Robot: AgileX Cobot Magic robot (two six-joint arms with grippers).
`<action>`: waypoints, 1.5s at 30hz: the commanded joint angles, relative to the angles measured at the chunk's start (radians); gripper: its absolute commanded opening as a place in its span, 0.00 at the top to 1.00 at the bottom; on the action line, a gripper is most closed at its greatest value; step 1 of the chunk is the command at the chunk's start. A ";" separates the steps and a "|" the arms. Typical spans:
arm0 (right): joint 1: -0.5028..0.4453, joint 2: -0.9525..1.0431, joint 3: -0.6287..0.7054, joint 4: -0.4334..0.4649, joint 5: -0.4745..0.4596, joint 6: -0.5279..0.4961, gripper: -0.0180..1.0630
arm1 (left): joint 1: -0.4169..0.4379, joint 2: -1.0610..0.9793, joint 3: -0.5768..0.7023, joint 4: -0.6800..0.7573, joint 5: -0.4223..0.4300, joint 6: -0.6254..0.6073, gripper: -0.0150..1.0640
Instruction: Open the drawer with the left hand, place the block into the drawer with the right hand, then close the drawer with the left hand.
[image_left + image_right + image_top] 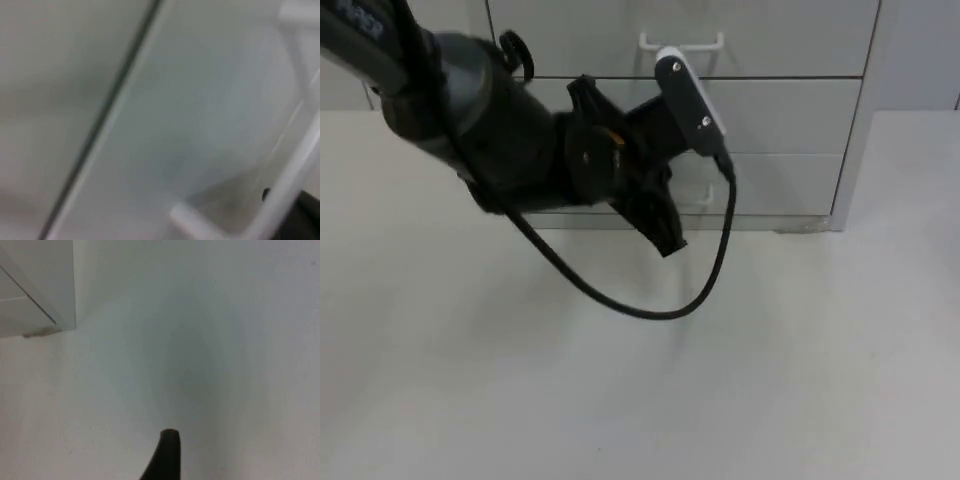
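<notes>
Landmark: a pale grey cabinet of stacked drawers (770, 110) stands at the back of the white table top (640, 380), its drawer fronts facing the room.

Drawers: all fronts look flush and closed. A white wire handle (682, 42) sticks out from an upper front; another white handle (698, 195) shows on the lowest front, partly hidden behind the arm.

Left arm: a thick black arm (490, 130) reaches across in front of the cabinet, its wrist close to the drawer fronts.

Left gripper: the left gripper (660, 225) points down and toward the lowest drawer, just beside its handle. I cannot tell how its jaws stand. The left wrist view, though blurred, shows a white handle bar (285, 185) very close, against a pale drawer front.

Right gripper: the right gripper (167, 452) waits over bare table, off the cabinet's corner (50, 310). One black fingertip shows; I cannot tell whether the jaws are wide or narrow.

Block: I cannot place it from here.

Step in hand: by my judgement, the last one, the left gripper drawing away from the shut drawers.

Next move calls for: taking the left arm back clear of the cabinet, leaving the drawers shut.
</notes>
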 commanded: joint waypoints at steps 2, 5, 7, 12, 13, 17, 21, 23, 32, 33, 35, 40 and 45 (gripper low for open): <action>-0.003 -0.009 0.003 -0.004 -0.010 -0.009 0.29 | -0.032 -0.092 -0.008 -0.074 0.215 0.002 0.99; -0.003 -0.009 0.003 -0.004 -0.012 -0.009 0.29 | -0.034 -0.151 -0.008 -0.136 0.354 -0.008 0.99; -0.003 -0.009 0.003 -0.004 -0.014 -0.009 0.29 | -0.034 -0.220 -0.008 -0.167 0.484 -0.029 0.99; -0.003 -0.009 0.003 -0.004 -0.017 -0.009 0.29 | -0.030 -0.363 -0.008 -0.158 0.742 -0.089 0.99; -0.003 -0.009 0.003 -0.004 -0.017 -0.009 0.29 | -0.030 -0.411 -0.008 -0.132 0.817 -0.116 0.99; -0.003 -0.009 0.003 -0.004 -0.017 -0.009 0.29 | -0.030 -0.503 -0.008 -0.079 0.885 -0.194 0.99; -0.003 -0.009 0.003 -0.004 -0.018 -0.009 0.29 | -0.030 -0.567 -0.008 0.027 0.885 -0.319 0.99; -0.003 -0.009 0.003 -0.004 -0.020 -0.009 0.29 | -0.010 -0.596 -0.008 0.060 0.894 -0.368 0.99; 0.093 -0.023 0.004 -0.004 -0.037 -0.074 0.29 | 0.200 -0.682 0.009 0.017 0.974 -0.453 0.99; 0.105 -0.025 0.004 -0.004 -0.040 -0.084 0.29 | 0.228 -0.700 0.019 0.004 0.977 -0.456 0.99; 0.114 -0.025 0.004 -0.004 -0.044 -0.086 0.29 | 0.262 -0.717 0.029 -0.003 0.979 -0.465 0.99; 0.129 -0.025 0.004 -0.004 -0.051 -0.086 0.29 | 0.395 -0.817 0.092 -0.029 0.979 -0.493 0.99; 0.129 -0.025 0.004 -0.004 -0.051 -0.086 0.29 | 0.546 -0.927 0.150 -0.031 0.971 -0.505 0.99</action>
